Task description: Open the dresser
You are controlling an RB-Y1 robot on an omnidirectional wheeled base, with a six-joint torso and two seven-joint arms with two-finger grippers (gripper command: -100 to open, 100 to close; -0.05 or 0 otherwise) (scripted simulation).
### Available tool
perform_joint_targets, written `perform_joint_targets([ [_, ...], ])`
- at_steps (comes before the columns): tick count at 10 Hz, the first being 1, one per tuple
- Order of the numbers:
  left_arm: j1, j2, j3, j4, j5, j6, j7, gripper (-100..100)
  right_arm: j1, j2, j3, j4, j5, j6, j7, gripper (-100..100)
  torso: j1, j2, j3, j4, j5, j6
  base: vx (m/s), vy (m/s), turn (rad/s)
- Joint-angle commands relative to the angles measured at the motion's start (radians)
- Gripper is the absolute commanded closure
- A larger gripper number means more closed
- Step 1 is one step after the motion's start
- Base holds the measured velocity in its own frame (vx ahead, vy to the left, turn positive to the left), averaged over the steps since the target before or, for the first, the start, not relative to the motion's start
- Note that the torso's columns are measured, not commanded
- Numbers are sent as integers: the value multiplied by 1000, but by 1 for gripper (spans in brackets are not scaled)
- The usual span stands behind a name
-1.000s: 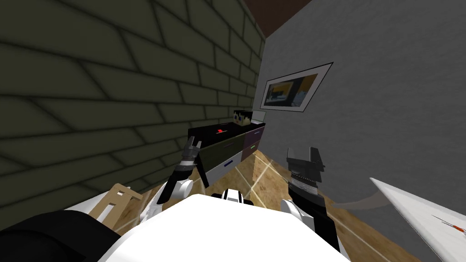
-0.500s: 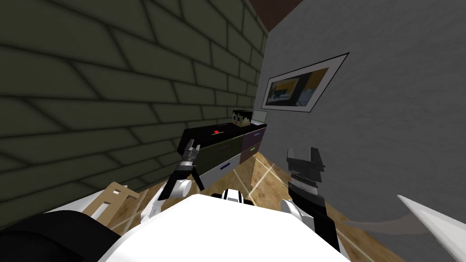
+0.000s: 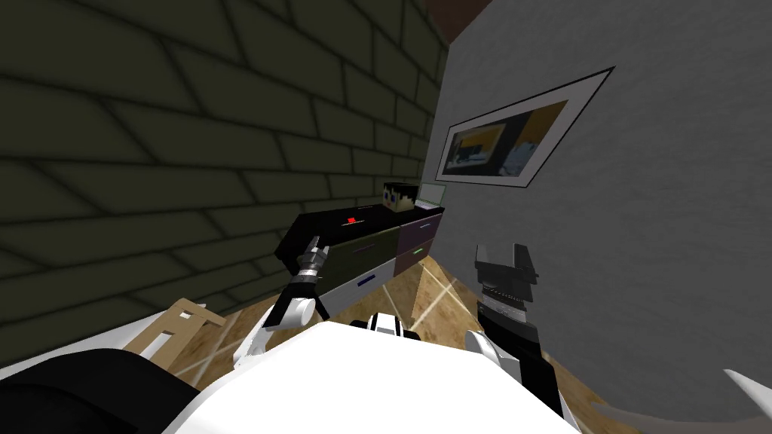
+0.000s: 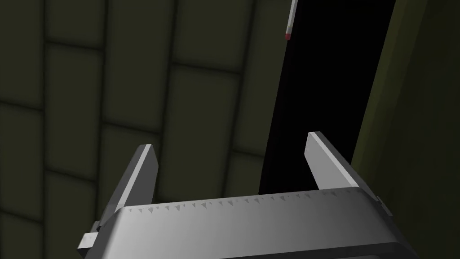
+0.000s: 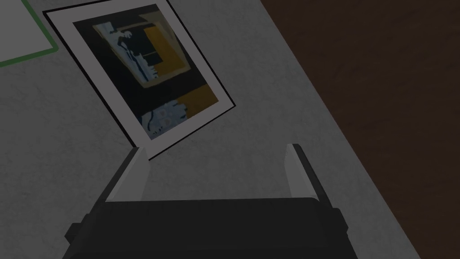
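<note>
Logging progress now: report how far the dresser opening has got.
Done: nothing; the black-topped dresser with olive, white and purple drawer fronts looks fully shut. In hand: the left arm is by its near end, jaws open and empty. Left: grip a drawer and pull it out. The right arm is raised by the grey wall, jaws open.

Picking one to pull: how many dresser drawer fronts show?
4: olive drawer above white drawer nearest; upper purple drawer over lower purple drawer beyond. Others may be hidden.
</note>
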Motion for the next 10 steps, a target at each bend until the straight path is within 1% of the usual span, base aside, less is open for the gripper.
perform_joint_targets([
  [1,-6,-9,24,58,30,39,16,-100,0,0,0,0,0,0,0,0,-2,-1,-1,0,0,0,152,-178,121],
  [3,-12,-12,40,93,49,65,26,-100,0,0,0,0,0,0,0,0,-1,-4,-2,-1,0,0,123,-162,74],
  [6,-22,-20,65,149,79,105,41,-100,0,0,0,0,0,0,0,0,-2,-1,0,0,-1,0,86,-174,94],
  [8,-28,-33,81,186,98,131,51,-100,0,0,0,0,0,0,0,0,-1,-3,-2,-1,0,0,102,-155,91],
  [10,-33,-55,95,218,115,155,60,-100,0,0,0,0,0,0,0,0,-1,-4,-2,-1,0,0,98,-145,77],
])
